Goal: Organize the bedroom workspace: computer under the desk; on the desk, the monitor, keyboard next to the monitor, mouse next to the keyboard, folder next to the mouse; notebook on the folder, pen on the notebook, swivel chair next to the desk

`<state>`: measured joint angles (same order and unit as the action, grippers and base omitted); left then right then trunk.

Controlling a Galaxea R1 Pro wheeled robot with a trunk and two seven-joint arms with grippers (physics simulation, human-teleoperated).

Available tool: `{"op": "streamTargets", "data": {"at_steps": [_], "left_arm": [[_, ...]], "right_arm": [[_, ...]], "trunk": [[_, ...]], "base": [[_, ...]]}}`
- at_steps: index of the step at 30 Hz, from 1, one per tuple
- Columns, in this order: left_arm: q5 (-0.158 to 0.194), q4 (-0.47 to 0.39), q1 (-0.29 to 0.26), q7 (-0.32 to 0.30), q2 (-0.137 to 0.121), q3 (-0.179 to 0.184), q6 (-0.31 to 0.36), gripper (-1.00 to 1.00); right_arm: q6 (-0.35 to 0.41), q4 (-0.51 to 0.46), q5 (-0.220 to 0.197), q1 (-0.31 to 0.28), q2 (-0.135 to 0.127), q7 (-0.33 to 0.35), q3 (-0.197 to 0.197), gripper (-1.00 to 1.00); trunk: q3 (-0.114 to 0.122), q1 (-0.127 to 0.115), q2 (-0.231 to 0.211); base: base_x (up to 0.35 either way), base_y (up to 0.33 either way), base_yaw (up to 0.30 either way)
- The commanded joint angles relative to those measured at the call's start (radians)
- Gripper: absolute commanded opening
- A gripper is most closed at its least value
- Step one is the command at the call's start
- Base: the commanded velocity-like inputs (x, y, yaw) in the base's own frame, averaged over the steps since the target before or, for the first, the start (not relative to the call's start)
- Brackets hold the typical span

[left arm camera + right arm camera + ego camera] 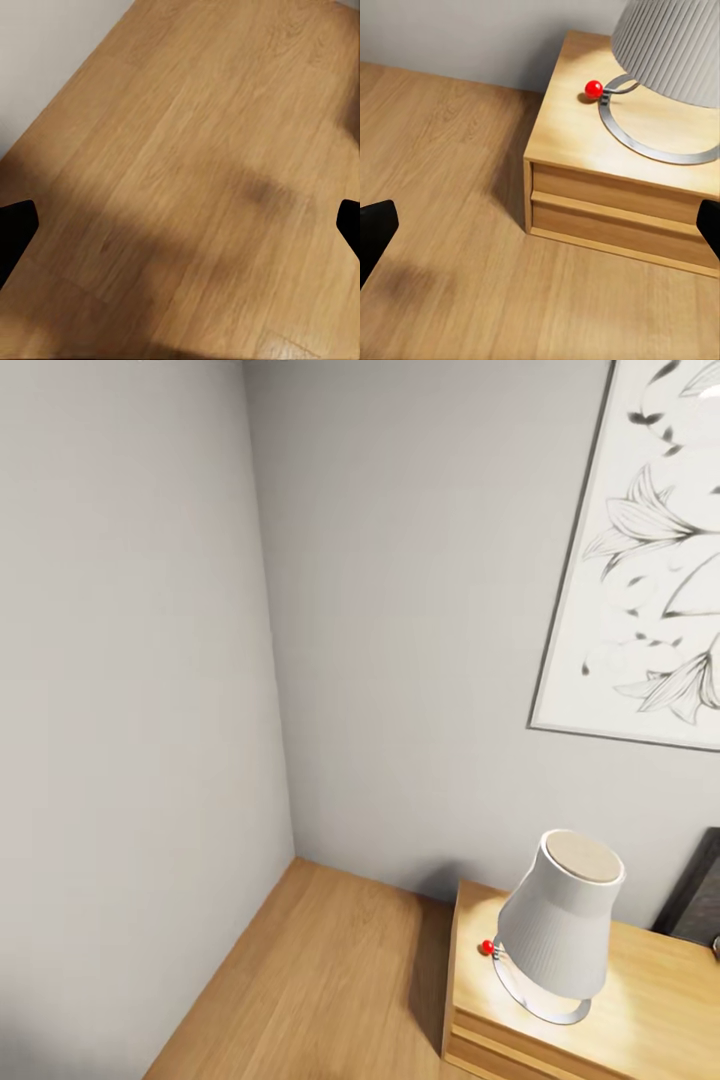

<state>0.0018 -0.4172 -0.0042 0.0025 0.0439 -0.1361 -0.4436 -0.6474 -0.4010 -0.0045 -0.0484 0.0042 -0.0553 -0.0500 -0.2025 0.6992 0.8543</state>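
None of the task's things are in view; I face a corner of grey walls. In the left wrist view my left gripper (180,225) is open over bare wood floor (187,150), its black fingertips (15,229) at the frame's two sides. In the right wrist view my right gripper (540,229) is open too, with nothing between its fingertips (375,229), above the floor in front of a low light-wood cabinet (615,202).
A light-wood bedside cabinet (640,1010) stands at the lower right with a white ribbed lamp (560,925) on a chrome ring base and a small red knob (594,89). A framed flower drawing (650,550) hangs on the wall. Wood floor (320,980) runs to the corner.
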Motion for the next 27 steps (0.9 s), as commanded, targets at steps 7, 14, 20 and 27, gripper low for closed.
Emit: {"op": "streamTargets", "data": {"at_steps": [7, 14, 20, 27], "left_arm": [[-0.001, 0.0, 0.0, -0.007, 0.008, -0.073, -0.005, 1.0], [-0.006, 0.002, 0.0, -0.014, 0.006, -0.074, -0.008, 1.0], [-0.008, 0.017, 0.0, -0.015, 0.005, -0.074, -0.009, 1.0], [-0.007, 0.054, 0.0, -0.013, 0.004, -0.073, -0.007, 1.0]], "right_arm": [[-0.003, 0.001, 0.001, -0.001, 0.0, 0.0, -0.001, 1.0], [-0.003, 0.001, 0.001, -0.001, 0.0, 0.0, 0.002, 1.0], [-0.003, 0.001, 0.002, -0.001, 0.0, 0.001, 0.003, 1.0], [-0.003, 0.001, 0.002, -0.001, 0.0, 0.001, 0.003, 1.0]], "trunk": [[0.014, -0.019, -0.034], [0.014, -0.019, -0.034], [0.014, -0.019, -0.034], [0.014, -0.019, -0.034]], "base": [[0.0, 0.0, -0.048], [0.0, 0.0, -0.233], [0.0, 0.0, -0.265], [0.0, 0.0, -0.268]]}}
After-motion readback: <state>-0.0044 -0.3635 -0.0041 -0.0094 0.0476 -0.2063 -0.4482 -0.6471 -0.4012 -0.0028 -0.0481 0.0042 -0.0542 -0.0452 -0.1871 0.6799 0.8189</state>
